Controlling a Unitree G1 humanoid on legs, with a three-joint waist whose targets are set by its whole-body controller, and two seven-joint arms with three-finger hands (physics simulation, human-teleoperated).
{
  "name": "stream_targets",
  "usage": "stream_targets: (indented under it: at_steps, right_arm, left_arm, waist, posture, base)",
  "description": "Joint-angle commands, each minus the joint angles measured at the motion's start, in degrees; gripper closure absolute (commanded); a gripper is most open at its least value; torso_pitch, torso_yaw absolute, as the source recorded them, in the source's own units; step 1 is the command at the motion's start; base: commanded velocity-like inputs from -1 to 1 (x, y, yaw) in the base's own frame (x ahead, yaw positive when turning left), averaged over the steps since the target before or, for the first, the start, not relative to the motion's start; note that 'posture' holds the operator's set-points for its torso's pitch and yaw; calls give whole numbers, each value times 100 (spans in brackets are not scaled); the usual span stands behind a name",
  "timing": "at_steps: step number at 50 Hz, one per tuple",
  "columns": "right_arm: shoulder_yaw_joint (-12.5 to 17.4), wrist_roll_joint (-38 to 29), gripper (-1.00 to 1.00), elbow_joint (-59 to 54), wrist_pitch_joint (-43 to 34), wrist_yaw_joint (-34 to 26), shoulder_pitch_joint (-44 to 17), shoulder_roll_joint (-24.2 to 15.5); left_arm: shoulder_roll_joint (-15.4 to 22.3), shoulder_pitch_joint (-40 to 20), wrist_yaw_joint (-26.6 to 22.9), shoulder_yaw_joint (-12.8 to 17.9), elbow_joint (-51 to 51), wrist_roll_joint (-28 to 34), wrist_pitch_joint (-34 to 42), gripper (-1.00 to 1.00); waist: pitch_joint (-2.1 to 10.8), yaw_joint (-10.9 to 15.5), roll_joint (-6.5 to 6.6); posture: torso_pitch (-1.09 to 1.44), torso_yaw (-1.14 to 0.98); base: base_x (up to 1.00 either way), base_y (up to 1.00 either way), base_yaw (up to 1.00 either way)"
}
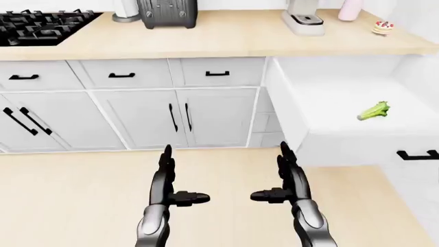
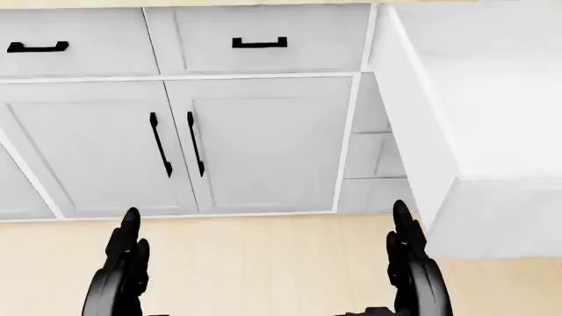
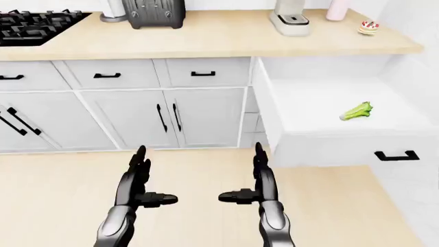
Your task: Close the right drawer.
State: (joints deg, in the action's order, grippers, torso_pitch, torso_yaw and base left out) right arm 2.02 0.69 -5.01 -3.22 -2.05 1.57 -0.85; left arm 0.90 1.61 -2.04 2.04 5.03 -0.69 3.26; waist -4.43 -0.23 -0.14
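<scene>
1. One right drawer (image 3: 343, 110) stood pulled out at the right of the right-eye view, with one black handle (image 3: 391, 155) on its face.
2. One green vegetable (image 3: 356, 110) lay inside it.
3. Your two hands, left hand (image 3: 137, 193) and right hand (image 3: 259, 191), hung low over the floor with fingers spread, holding nothing.
4. The worktop (image 3: 206, 36) carried one toaster (image 3: 156, 11).

1. The worktop (image 1: 226, 43), a light wood top, runs across the upper part of the left-eye view.
2. A black stove (image 1: 41, 25) sits at its left end.
3. A dark toaster (image 1: 168, 13) stands right of it.
4. A grey appliance (image 1: 304, 20), a pink bottle (image 1: 351, 10) and a small cake (image 1: 383, 27) stand toward the right.
</scene>
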Motion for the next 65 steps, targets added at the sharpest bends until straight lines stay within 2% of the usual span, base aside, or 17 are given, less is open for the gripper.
stream_targets:
  at_steps: [1,2,3,5,7,8,19,23,31,37,42,45,51,56,65]
  right_arm:
    - [49,106,-100,699,196,-37,-123,-35]
    - [46,90,-100,747,164,-26,-117,-36]
    - [50,54,-100,771,155,10,-115,-35]
    - [57,53,-100,757,159,9,-120,-35]
    - [30,21,-100,841,94,27,-108,-25]
    - [33,31,-100,905,48,25,-108,-25]
    - [122,149,-100,713,-50,-24,-378,-71]
    - [163,166,-100,963,-456,-5,-616,-137]
    - [281,116,-100,1590,-1479,18,-1297,-316]
    - [415,110,-100,1822,-2508,68,-2374,-603]
    - [556,231,-100,1825,-3128,110,-3154,-836]
    - [643,367,-100,1943,-3584,161,-3609,-1004]
    - [726,617,-100,1859,-4053,196,-4263,-1268]
    - [855,830,-100,1806,-4460,192,-4823,-1587]
    - [919,937,-100,1392,-4595,176,-5365,-1919]
  left_arm:
    - [8,-164,44,-18,-627,23,-196,-100]
    - [7,-159,52,-21,-656,33,-180,-100]
    - [7,-152,59,-13,-657,35,-180,-100]
    - [9,-152,66,2,-651,27,-175,-100]
    - [14,-142,66,14,-701,15,-135,-100]
    - [14,-140,68,17,-712,13,-122,-100]
    - [46,-265,66,95,-761,-37,64,-100]
    - [121,-523,95,182,-1040,-105,549,-100]
    - [311,-1228,205,327,-2028,-77,1917,-100]
    - [626,-2333,243,529,-2276,-196,3015,-100]
    - [779,-2992,361,592,-2435,-376,3667,-100]
    - [964,-3586,433,615,-2515,-440,4236,-100]
    - [1142,-4309,519,585,-2490,-475,4778,-100]
    - [1387,-4872,504,680,-2545,-497,5271,-100]
    - [1618,-5130,519,796,-2572,-550,5464,-100]
  waist:
    - [5,-12,-45]
    - [209,7,-42]
    - [359,35,-7]
    - [102,30,-43]
    - [391,36,-47]
    - [423,37,-47]
    - [493,38,-23]
    - [535,47,-20]
    - [538,36,-15]
    - [514,41,-9]
    - [483,37,-11]
    - [477,44,-13]
    - [416,47,-23]
    - [383,51,-25]
    - [332,46,-24]
  posture:
    - [0,0]
    - [0,0]
    - [0,0]
    - [0,0]
    - [0,0]
    - [0,0]
    - [0,0]
    - [0,0]
    - [0,0]
    - [0,0]
    - [0,0]
    - [0,0]
    - [0,0]
    - [0,0]
    - [0,0]
  base:
    - [0,0,0]
    - [0,0,0]
    - [0,0,0]
    - [0,0,0]
    - [0,0,0]
    - [0,0,0]
    - [0,0,0]
    - [0,0,0]
    - [0,0,0]
    - [0,0,0]
    - [0,0,0]
    - [0,0,0]
    - [0,0,0]
    - [0,0,0]
    - [0,0,0]
